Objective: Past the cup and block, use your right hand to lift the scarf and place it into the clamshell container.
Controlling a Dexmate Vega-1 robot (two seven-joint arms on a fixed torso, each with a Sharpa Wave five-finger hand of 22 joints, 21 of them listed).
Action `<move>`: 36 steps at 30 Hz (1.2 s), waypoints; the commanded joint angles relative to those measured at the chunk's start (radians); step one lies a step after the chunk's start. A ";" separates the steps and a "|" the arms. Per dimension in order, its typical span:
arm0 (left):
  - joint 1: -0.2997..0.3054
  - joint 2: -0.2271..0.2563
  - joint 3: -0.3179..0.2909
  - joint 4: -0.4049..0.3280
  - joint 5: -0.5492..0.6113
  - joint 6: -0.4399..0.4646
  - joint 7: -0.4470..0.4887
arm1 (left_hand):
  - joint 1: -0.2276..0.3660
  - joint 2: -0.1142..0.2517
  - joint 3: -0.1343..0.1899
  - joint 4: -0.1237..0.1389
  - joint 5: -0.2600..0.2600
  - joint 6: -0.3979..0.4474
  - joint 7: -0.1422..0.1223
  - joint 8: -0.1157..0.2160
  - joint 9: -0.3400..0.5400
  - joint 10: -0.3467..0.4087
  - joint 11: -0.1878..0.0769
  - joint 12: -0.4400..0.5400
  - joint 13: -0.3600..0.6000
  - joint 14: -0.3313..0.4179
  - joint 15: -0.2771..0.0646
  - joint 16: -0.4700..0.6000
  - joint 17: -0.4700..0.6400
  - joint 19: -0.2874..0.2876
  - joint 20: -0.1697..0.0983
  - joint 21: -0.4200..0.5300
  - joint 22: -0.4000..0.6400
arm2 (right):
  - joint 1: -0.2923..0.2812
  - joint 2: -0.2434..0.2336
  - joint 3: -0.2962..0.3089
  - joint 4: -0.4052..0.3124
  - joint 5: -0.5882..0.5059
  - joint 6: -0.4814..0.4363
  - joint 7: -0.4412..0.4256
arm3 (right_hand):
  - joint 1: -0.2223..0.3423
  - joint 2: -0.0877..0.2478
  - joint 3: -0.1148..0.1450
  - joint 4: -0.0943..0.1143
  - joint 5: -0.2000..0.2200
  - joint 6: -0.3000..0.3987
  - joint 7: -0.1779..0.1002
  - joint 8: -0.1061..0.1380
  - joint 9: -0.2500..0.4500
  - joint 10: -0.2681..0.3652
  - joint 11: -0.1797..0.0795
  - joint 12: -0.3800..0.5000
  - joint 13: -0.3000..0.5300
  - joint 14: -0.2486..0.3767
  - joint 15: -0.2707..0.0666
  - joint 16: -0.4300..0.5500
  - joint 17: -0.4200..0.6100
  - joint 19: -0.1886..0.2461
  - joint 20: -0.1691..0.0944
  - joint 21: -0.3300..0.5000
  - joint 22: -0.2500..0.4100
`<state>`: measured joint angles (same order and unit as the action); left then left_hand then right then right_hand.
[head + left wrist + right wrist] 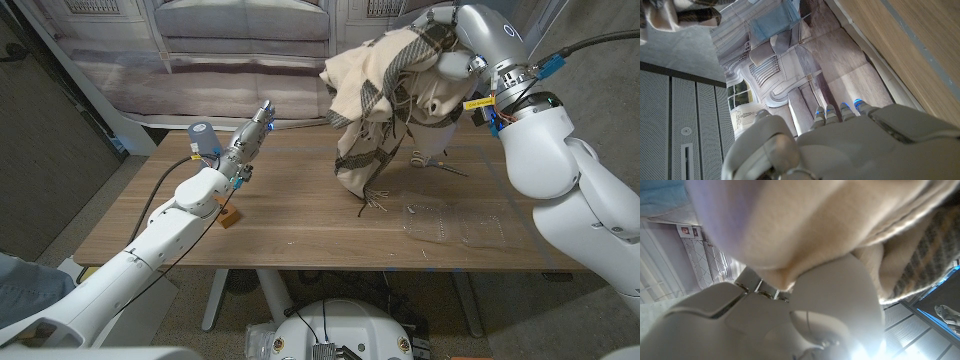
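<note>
Spanning foreground, wooden table [300, 215]

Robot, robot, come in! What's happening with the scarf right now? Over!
Right hand holds scarf high over table. Left hand empty, near blue cup. Clear clamshell container lies below, nothing blocking. Over.

The scarf [385, 95] hangs above the counter [300, 215], behind the clamshell container [455, 225]; cup [203, 138] and block [231, 218] stand far left of that container.
</note>
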<state>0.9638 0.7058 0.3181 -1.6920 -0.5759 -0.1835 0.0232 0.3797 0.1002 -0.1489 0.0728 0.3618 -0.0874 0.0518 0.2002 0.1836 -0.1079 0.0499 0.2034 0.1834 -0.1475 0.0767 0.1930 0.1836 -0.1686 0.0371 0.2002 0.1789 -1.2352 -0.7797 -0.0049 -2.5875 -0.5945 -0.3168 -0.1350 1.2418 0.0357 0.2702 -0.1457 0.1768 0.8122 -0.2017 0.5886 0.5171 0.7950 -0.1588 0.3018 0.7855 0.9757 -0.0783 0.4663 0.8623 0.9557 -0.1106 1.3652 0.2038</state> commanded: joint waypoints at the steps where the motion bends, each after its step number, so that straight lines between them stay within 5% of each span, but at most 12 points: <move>1: -0.041 -0.018 0.024 0.037 0.003 -0.001 -0.026 | 0.011 0.002 -0.007 0.003 0.000 0.000 0.000 -0.002 0.005 -0.002 0.006 0.000 0.004 0.000 0.000 -0.002 0.002 -0.112 0.000 0.002 0.005 | -0.073 0.026 0.061 -0.033 -0.023 -0.026 0.008 | 0.084 0.093 0.005 0.001 0.005 0.014 -0.001 0.002 0.000 0.008 0.002 -0.005 0.006 0.160 -0.148 0.003 0.002 -0.067 -0.114 0.010 0.000; 36: -0.118 -0.041 0.061 0.113 0.004 0.000 -0.082 | 0.014 0.005 -0.013 0.004 -0.001 0.000 0.001 -0.003 0.005 -0.005 0.003 -0.001 0.004 -0.001 -0.001 -0.002 0.002 -0.114 0.001 0.002 0.005 | -0.212 0.171 0.146 -0.128 -0.158 -0.055 0.005 | 0.087 0.093 0.003 0.000 0.004 0.016 0.000 -0.001 0.004 0.019 -0.002 -0.023 0.021 0.161 -0.148 0.004 0.001 -0.074 -0.114 0.022 -0.006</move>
<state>0.8562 0.6672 0.3757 -1.5980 -0.5661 -0.1817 -0.0480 0.3850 0.1056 -0.1530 0.0770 0.3619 -0.0874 0.0518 0.2001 0.1836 -0.1079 0.0499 0.2034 0.1834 -0.1474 0.0767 0.1930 0.1836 -0.1686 0.0371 0.2002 0.1789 -1.4037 -0.6578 0.1179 -2.6929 -0.7087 -0.3654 -0.1276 1.2413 0.0362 0.2686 -0.1473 0.1778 0.8217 -0.2034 0.5844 0.5170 0.8057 -0.1589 0.2786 0.8020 0.9757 -0.0783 0.4638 0.8587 0.9557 -0.1106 1.3807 0.1951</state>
